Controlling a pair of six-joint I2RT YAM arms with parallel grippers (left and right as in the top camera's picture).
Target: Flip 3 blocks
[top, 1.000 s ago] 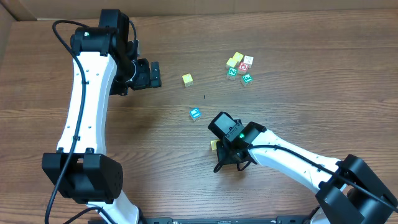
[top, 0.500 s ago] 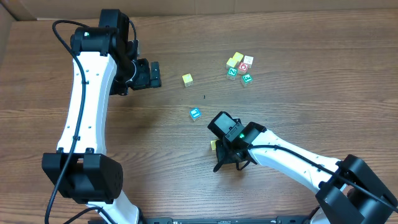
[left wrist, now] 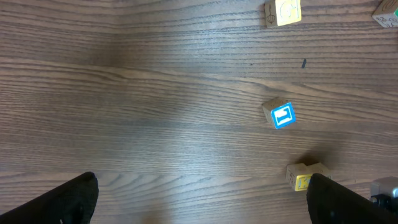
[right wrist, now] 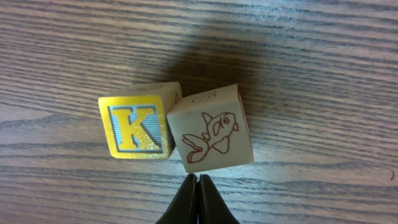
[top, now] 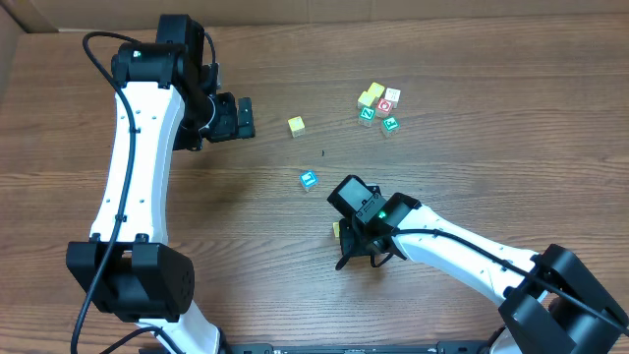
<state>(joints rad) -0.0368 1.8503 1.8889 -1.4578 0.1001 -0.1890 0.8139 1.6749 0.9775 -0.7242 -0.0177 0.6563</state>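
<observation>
The work in hand looks like the tipping of the fish block (right wrist: pixel 211 135), a whitish cube with a red fish drawn on its upper face. It sits on the wooden surface (top: pixel 472 167) closer to the robot's base than the blue-framed block (top: pixel 309 179) and a little to that block's right. The K block (right wrist: pixel 138 127), yellow-framed with cream sides, lies against the fish block on the side toward the blue-framed block, the two meeting along an edge. The right fingers (right wrist: pixel 188 202) are pressed together into one narrow tip with nothing between them, and that tip stands just at the fish block's near edge; whether it touches cannot be told from the wrist view. The left fingers (left wrist: pixel 62 202) are spread wide and empty, parked well apart from the blue-framed block on its far left, so that arm seems idle. How many of the three cubes are already turned cannot be read from their faces. The next move probably calls for a low, short push or pry at the fish block's bottom edge so that it rolls onto another face rather than skids. The K block beside it may serve as a stop or may get shoved along, so the push needs to stay centred on the fish block alone.
</observation>
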